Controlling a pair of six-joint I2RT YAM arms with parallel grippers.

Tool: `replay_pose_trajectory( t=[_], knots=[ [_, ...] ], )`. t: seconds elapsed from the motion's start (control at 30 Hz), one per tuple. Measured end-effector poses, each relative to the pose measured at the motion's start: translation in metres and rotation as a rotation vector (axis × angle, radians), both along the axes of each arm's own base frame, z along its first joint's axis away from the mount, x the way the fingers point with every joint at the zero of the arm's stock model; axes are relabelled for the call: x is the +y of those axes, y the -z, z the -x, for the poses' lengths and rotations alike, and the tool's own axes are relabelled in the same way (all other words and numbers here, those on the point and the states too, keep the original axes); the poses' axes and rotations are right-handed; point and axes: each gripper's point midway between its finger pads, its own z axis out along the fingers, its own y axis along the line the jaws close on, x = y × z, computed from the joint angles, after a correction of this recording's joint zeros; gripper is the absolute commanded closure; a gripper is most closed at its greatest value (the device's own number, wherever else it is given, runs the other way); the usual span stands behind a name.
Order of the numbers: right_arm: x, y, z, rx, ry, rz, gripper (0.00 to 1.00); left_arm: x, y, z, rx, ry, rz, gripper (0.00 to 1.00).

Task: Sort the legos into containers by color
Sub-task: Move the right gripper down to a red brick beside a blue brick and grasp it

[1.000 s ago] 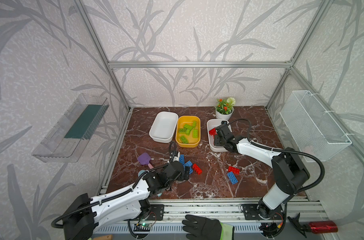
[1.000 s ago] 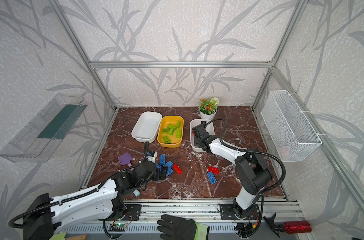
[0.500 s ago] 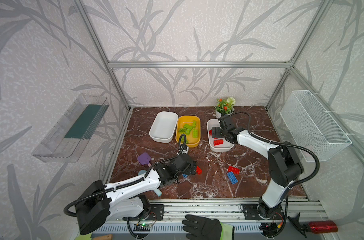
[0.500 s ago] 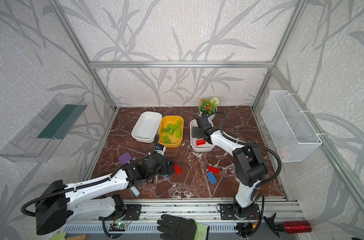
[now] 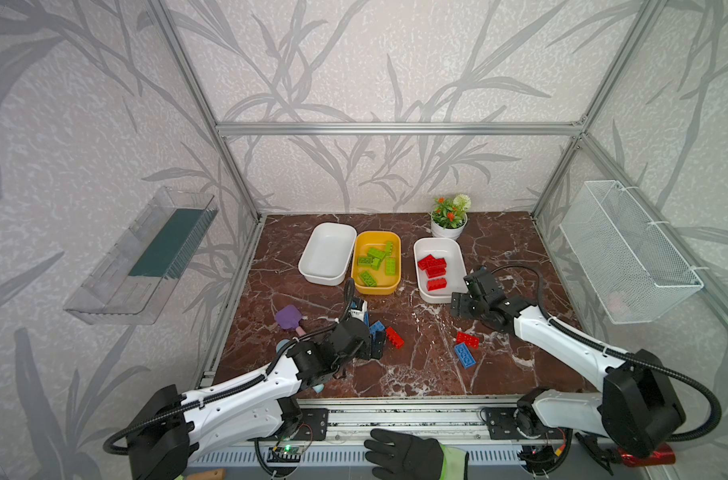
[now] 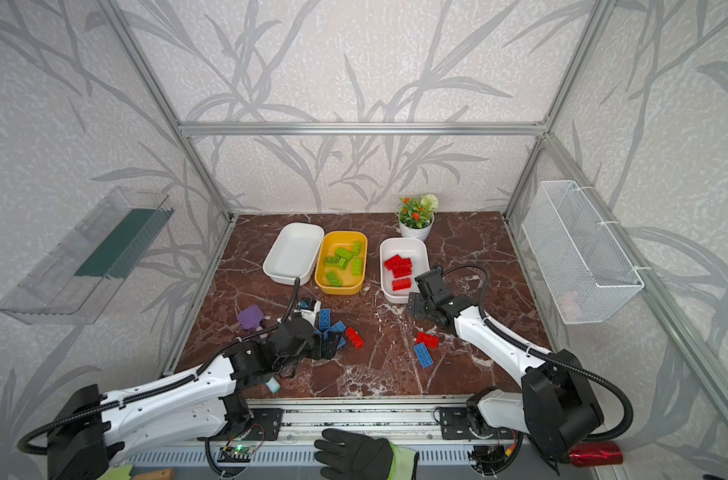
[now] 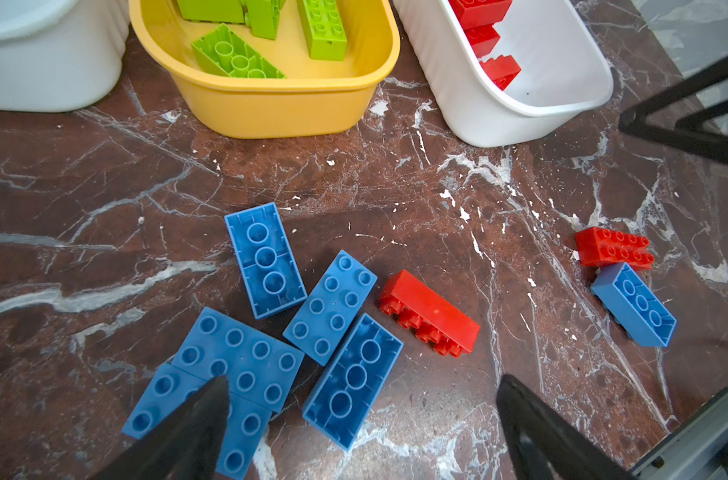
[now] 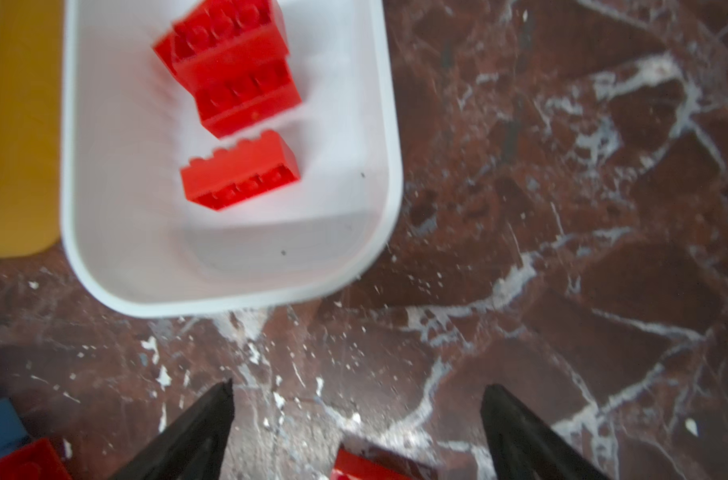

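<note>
The left gripper (image 7: 362,380) hovers spread wide and empty over the loose blue bricks (image 7: 266,259) — seemingly lining up a pick for the bare white tub (image 5: 327,253). The right gripper (image 8: 356,386), likewise spread and empty, hangs just outside the white tub (image 8: 229,301) of red bricks (image 8: 239,174), a loose red brick (image 8: 366,467) nearby.

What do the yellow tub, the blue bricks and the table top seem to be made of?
Yellow tub: probably plastic, smooth, slightly glossy; moulded rounded rim.
Blue bricks: hard moulded plastic, smooth with a slight sheen; hollow undersides with tubes.
Table top: looks like red-brown marble with white veins, possibly only a printed surface.
</note>
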Motion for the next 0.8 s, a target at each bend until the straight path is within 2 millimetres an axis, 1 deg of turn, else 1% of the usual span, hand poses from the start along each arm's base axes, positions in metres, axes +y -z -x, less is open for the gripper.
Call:
replay_pose_trajectory(
  t=[0.1, 0.2, 0.27, 0.43, 0.6, 0.8],
  knots=[
    [-0.009, 0.008, 0.018, 0.031, 0.025, -0.002, 0.07, 0.004, -0.003, 0.003, -0.011, -0.003, 0.023, 0.01],
    [-0.012, 0.011, 0.028, 0.043, 0.049, -0.027, 0.07, 0.008, -0.004, 0.006, -0.017, -0.008, 0.044, 0.01],
    [-0.011, 0.014, 0.033, 0.053, 0.059, -0.05, 0.07, 0.011, -0.004, 0.008, -0.022, -0.012, 0.056, 0.01],
    [-0.003, 0.033, 0.051, 0.123, 0.065, -0.09, 0.08, 0.02, -0.004, 0.013, -0.036, -0.034, 0.086, 0.01],
    [0.002, 0.044, 0.06, 0.163, 0.079, -0.116, 0.08, 0.029, -0.004, 0.017, -0.046, -0.05, 0.106, 0.01],
    [0.005, 0.052, 0.065, 0.186, 0.1, -0.134, 0.11, 0.036, -0.006, 0.019, -0.066, -0.068, 0.125, 0.01]
  ],
)
